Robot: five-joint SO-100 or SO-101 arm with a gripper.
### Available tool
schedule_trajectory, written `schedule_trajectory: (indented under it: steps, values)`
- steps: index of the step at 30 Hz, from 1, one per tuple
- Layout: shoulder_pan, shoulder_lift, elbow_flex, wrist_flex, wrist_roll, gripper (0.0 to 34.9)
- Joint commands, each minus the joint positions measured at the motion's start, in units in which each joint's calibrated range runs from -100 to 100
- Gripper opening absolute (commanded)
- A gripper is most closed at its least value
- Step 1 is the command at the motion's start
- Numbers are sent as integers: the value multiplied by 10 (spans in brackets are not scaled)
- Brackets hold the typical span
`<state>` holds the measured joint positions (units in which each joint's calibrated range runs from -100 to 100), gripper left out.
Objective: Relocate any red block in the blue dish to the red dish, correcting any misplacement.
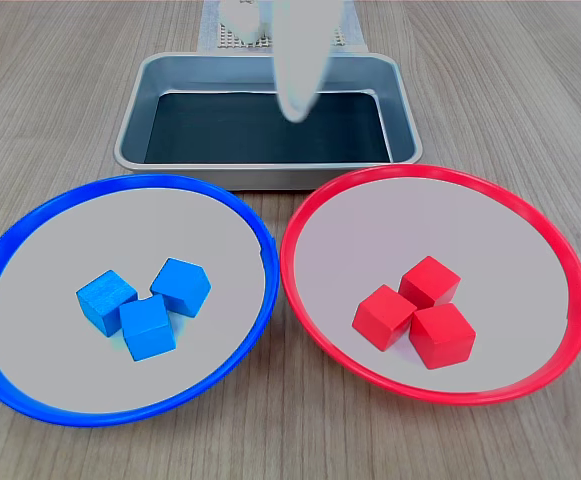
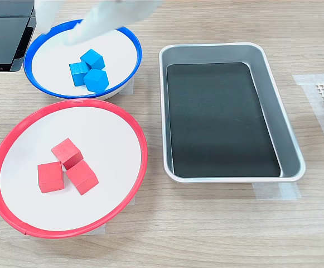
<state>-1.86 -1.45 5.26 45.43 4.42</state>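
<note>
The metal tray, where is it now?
In the first exterior view the metal tray lies at the top centre, behind the blue dish and the red dish.

Wood table [image 1: 60, 80] w/ blue dish [image 1: 10, 250], red dish [image 1: 540, 230], metal tray [image 1: 130, 120].

A pale wood-grain tabletop [image 1: 60, 90] fills both exterior views, evenly lit.

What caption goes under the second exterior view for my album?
Three red blocks clustered in the red dish, three blue blocks in the blue dish, metal tray empty beside them.
</note>
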Motion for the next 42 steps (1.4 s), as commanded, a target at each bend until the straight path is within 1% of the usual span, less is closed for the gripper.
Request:
schedule_trajectory:
  steps: [1, 5, 10, 19, 26, 30, 33, 42]
  values:
    - [46, -81, 53, -49, 0, 4]
    - [77, -127, 114, -57, -2, 4]
    - [88, -213, 191, -55, -11, 4]
    - [61, -416, 353, -30, -35, 4]
    - [40, -627, 563, -27, -37, 4]
    - [35, -758, 662, 7, -36, 4]
    - [37, -817, 710, 29, -37, 4]
    - [37, -914, 790, 94, -44, 3]
